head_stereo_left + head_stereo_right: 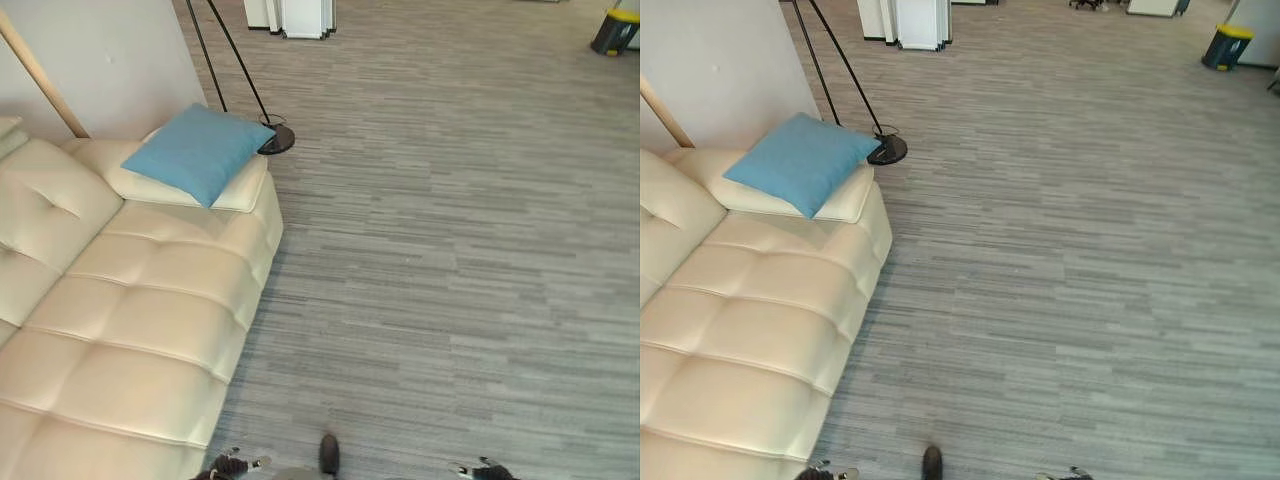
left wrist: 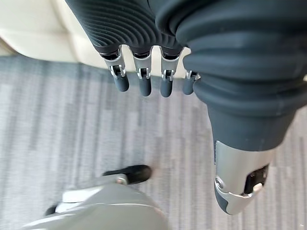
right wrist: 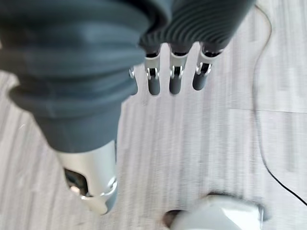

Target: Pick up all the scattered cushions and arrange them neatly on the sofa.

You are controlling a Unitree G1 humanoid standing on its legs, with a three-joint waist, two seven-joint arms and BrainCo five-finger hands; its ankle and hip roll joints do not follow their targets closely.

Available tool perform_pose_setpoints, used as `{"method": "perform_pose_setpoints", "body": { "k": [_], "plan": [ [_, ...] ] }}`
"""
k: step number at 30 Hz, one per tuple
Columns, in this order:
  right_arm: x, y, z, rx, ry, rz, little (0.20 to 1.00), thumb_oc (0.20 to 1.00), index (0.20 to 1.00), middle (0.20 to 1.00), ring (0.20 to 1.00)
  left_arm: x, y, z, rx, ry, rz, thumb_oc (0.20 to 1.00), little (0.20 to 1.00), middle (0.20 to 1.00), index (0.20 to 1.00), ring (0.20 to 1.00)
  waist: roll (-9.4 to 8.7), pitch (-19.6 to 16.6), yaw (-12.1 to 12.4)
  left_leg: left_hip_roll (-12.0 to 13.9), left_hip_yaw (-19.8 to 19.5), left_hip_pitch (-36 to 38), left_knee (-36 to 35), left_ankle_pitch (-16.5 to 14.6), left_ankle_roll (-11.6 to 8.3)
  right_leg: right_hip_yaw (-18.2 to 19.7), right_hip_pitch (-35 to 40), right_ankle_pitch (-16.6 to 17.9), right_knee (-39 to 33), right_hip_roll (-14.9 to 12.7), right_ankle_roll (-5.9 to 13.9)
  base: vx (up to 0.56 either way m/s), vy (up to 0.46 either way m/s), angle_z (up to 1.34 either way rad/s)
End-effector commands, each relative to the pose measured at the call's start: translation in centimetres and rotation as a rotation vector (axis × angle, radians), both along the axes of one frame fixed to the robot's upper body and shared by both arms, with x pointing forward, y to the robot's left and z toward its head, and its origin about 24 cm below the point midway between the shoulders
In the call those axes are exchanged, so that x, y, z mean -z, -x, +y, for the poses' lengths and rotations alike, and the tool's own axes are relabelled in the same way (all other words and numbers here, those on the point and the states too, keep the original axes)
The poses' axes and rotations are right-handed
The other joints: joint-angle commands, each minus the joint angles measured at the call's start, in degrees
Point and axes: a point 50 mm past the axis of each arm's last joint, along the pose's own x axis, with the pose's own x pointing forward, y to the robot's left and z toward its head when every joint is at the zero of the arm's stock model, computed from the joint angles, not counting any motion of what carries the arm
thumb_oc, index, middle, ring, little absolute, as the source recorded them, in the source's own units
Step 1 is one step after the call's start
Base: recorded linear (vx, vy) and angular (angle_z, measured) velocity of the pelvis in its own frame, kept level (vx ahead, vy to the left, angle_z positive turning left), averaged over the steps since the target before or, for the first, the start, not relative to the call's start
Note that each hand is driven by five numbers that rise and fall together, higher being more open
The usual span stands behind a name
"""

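Cushions seem nearly sorted: a blue cushion (image 1: 200,150) lies on a cream cushion (image 1: 235,190) at the sofa (image 1: 130,330) end. Left robot hand (image 2: 144,72) and right robot hand (image 3: 172,72) hang relaxed, empty. Next: search the floor (image 1: 450,250) for strays.

You see cream sofa (image 1: 150,320), tufted in squares. Blue cushion (image 1: 198,150) on it, plain, no pattern, over paler cream pad (image 1: 240,190). Floor (image 1: 450,250) grey, streaked in plank-like strips. Lamp stand (image 1: 275,138) black, 2 thin black rods. Wall (image 1: 110,60) off-white. Far bin (image 1: 615,30) black with yellow top. Your left hand (image 2: 144,72) and right hand (image 3: 172,72): dark ribbed covers, silver fingers, dark tips.
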Motion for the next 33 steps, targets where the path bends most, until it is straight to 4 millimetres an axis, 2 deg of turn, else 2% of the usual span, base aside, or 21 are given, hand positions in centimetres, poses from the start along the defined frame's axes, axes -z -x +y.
{"method": "perform_pose_setpoints", "body": {
  "k": [1,2,4,5,7,9,10,12,13,14,15,16,18,19,20,22,23,24,28,31,33],
  "plan": [
    [-0.9,-1.7,-1.3,0.036,0.034,-0.061,1.0,1.0,1.0,1.0,1.0,-0.5,-0.8,1.1,0.013,-0.038,-0.026,1.0,1.0,1.0,1.0,1.0,2.98,3.6,-0.2,4.6,-1.7,0.0,2.2,-3.6,-8.06,0.0,3.9,7.5,-15.0,-4.4,-1.15,0.41,0.019,-0.17],
    [-1.0,-1.9,-1.4,0.045,0.035,-0.07,1.0,1.0,1.0,1.0,1.0,-0.5,-1.0,1.0,0.008,-0.035,-0.031,1.0,1.0,1.0,1.0,1.0,3.01,4.4,-1.0,4.6,-2.1,1.8,1.9,-4.9,-8.72,-2.1,2.8,4.9,-21.9,-4.8,-2.14,0.43,-0.076,-0.27],
    [-1.0,-2.1,-1.5,0.048,0.04,-0.073,1.0,1.0,1.0,1.0,1.0,-0.5,-1.1,1.0,0.007,-0.033,-0.034,1.0,1.0,1.0,1.0,1.0,2.79,4.8,-1.4,4.5,-2.3,3.0,1.6,-5.7,-9.11,-3.1,1.7,5.8,-26.9,-4.9,-2.07,0.36,-0.166,0.02],
    [-1.0,-2.0,-1.6,0.061,0.045,-0.069,1.0,1.0,1.0,1.0,1.0,-0.6,-1.3,1.1,0.0,-0.038,-0.043,1.0,1.0,1.0,1.0,1.0,1.44,5.6,-3.1,4.0,-3.3,6.3,1.1,-8.2,-10.51,-2.7,-1.4,11.6,-43.0,-5.5,-0.14,0.35,-0.179,0.21],
    [-1.0,-2.0,-1.6,0.061,0.046,-0.069,1.0,1.0,1.0,1.0,1.0,-0.6,-1.3,1.0,-0.001,-0.038,-0.043,1.0,1.0,1.0,1.0,1.0,1.71,5.9,-3.1,4.3,-3.3,6.7,1.1,-8.4,-10.59,-2.9,-0.7,11.8,-43.7,-5.1,-0.16,0.24,-0.12,0.1],
    [-0.8,-1.3,-1.6,0.064,0.05,-0.043,1.0,1.0,1.0,1.0,1.0,-0.7,-1.4,1.3,-0.004,-0.05,-0.046,1.0,1.0,1.0,1.0,1.0,1.54,6.0,-4.5,5.2,-4.1,10.0,0.8,-10.9,-11.93,-2.8,-4.2,15.3,-51.5,-5.1,1.62,0.47,-0.205,0.25],
    [-0.7,-0.9,-1.8,0.066,0.055,-0.031,1.0,1.0,1.0,1.0,1.0,-0.7,-1.3,1.4,-0.004,-0.052,-0.042,1.0,1.0,1.0,1.0,1.0,1.63,5.9,-4.7,5.6,-4.4,11.4,0.7,-11.9,-12.31,-3.0,-4.3,16.0,-51.7,-5.1,1.8,0.68,-0.312,0.56],
    [-0.5,0.2,-2.1,0.078,0.059,-0.006,1.0,1.0,1.0,1.0,1.0,-0.4,-0.8,1.2,0.005,-0.051,-0.022,1.0,1.0,1.0,1.0,1.0,0.88,4.3,-5.4,6.0,-5.1,13.9,1.5,-14.4,-12.97,-3.7,-2.3,18.1,-51.4,-5.4,1.1,0.64,-0.333,0.92],
    [-0.5,0.6,-2.3,0.076,0.066,0.011,1.0,1.0,1.0,1.0,1.0,-0.3,-0.4,1.0,0.001,-0.043,-0.011,1.0,1.0,1.0,1.0,1.0,1.49,3.0,-5.7,8.2,-5.1,14.6,3.8,-14.2,-14.37,-4.0,-1.4,17.4,-49.2,-4.6,0.11,0.68,-0.405,0.74],
    [-0.4,0.8,-2.3,0.063,0.064,0.017,1.0,1.0,1.0,1.0,1.0,-0.1,-0.1,0.7,-0.002,-0.03,-0.005,1.0,1.0,1.0,1.0,1.0,2.46,2.7,-5.6,10.0,-5.5,13.7,8.8,-10.5,-15.79,-4.1,0.0,15.6,-47.4,-3.0,-1.49,0.64,-0.412,0.34],
    [-0.5,0.6,-2.3,0.062,0.06,0.007,1.0,1.0,1.0,1.0,1.0,-0.1,-0.2,0.6,0.001,-0.027,-0.008,1.0,1.0,1.0,1.0,1.0,2.41,2.5,-5.6,10.1,-5.9,12.4,12.2,-7.8,-16.33,-4.4,0.8,14.5,-46.9,-2.7,-2.3,0.65,-0.426,0.07],
    [-0.6,0.1,-2.3,0.062,0.061,-0.01,1.0,1.0,1.0,1.0,1.0,-0.2,-0.4,0.4,-0.011,-0.012,-0.017,1.0,1.0,1.0,1.0,1.0,1.97,2.7,-5.0,10.1,-6.1,7.9,23.6,-1.5,-17.22,-4.5,4.2,11.2,-46.4,-1.7,-4.75,0.48,-0.32,-0.05],
    [-0.7,-0.1,-2.4,0.065,0.061,-0.013,1.0,1.0,1.0,1.0,1.0,-0.2,-0.5,0.4,-0.012,-0.014,-0.02,1.0,1.0,1.0,1.0,1.0,1.46,2.9,-4.7,10.1,-5.2,6.0,26.8,-0.6,-17.24,-4.6,5.3,10.2,-46.3,-1.8,-5.32,0.31,-0.187,-0.03],
    [-0.8,-0.3,-2.5,0.064,0.063,-0.019,1.0,1.0,1.0,1.0,1.0,-0.3,-0.9,0.3,-0.012,-0.009,-0.032,1.0,1.0,1.0,1.0,1.0,0.7,3.5,-3.9,10.9,-2.4,2.5,29.0,-1.4,-16.47,-4.7,7.7,8.5,-46.8,-2.0,-5.93,0.37,-0.151,0.12],
    [-0.9,-0.5,-2.5,0.061,0.065,-0.025,1.0,1.0,1.0,1.0,1.0,-0.3,-0.9,0.2,-0.013,-0.005,-0.039,1.0,1.0,1.0,1.0,1.0,0.07,3.8,-2.6,11.3,0.6,-0.8,26.6,-4.4,-15.47,-5.3,10.2,6.9,-47.4,-2.0,-5.81,0.37,-0.15,0.13],
    [-0.9,-0.5,-2.5,0.061,0.065,-0.025,1.0,1.0,1.0,1.0,1.0,-0.3,-0.9,0.2,-0.013,-0.005,-0.039,1.0,1.0,1.0,1.0,1.0,-0.05,3.7,-2.6,11.2,0.6,-0.9,26.5,-4.2,-15.41,-5.3,10.1,7.0,-47.5,-2.2,-5.78,0.22,-0.037,0.14],
    [-1.1,-1.1,-2.7,0.063,0.072,-0.047,1.0,1.0,1.0,1.0,1.0,-0.4,-1.0,0.2,-0.025,-0.005,-0.047,1.0,1.0,1.0,1.0,1.0,0.15,3.6,-1.3,11.4,4.8,-5.0,18.1,-5.8,-15.23,-6.9,12.9,5.3,-48.8,-2.4,-4.93,0.25,-0.015,-0.04],
    [-1.1,-1.1,-2.7,0.063,0.073,-0.047,1.0,1.0,1.0,1.0,1.0,-0.4,-1.0,0.2,-0.025,-0.005,-0.047,1.0,1.0,1.0,1.0,1.0,0.12,3.6,-1.3,11.4,4.8,-4.8,17.9,-5.8,-15.24,-6.9,13.0,5.3,-48.8,-2.4,-4.91,0.34,0.001,-0.07],
    [-1.1,-1.0,-2.8,0.051,0.096,-0.033,1.0,1.0,1.0,1.0,1.0,-0.4,-1.1,0.2,-0.031,-0.008,-0.054,1.0,1.0,1.0,1.0,1.0,1.98,4.0,1.1,15.0,10.4,-8.6,3.7,4.6,-17.2,-9.4,18.5,3.4,-51.2,-0.7,-4.18,0.28,0.065,0.25],
    [-1.0,-0.6,-2.8,0.042,0.111,-0.011,1.0,1.0,1.0,1.0,1.0,-0.4,-0.7,0.4,-0.039,-0.017,-0.049,1.0,1.0,1.0,1.0,1.0,1.72,4.4,2.1,16.6,13.9,-10.6,-2.5,5.6,-18.54,-10.5,22.7,0.8,-51.7,-1.1,-3.17,0.34,0.106,0.12],
    [-0.8,-0.2,-2.7,0.029,0.111,0.007,1.0,1.0,1.0,1.0,1.0,-0.1,0.2,0.7,-0.064,-0.016,-0.025,1.0,1.0,1.0,1.0,1.0,2.26,3.8,2.9,17.9,16.4,-10.8,-2.7,7.4,-17.94,-11.0,23.8,0.9,-51.4,-0.7,-2.74,0.3,0.178,0.27]
  ]
}}
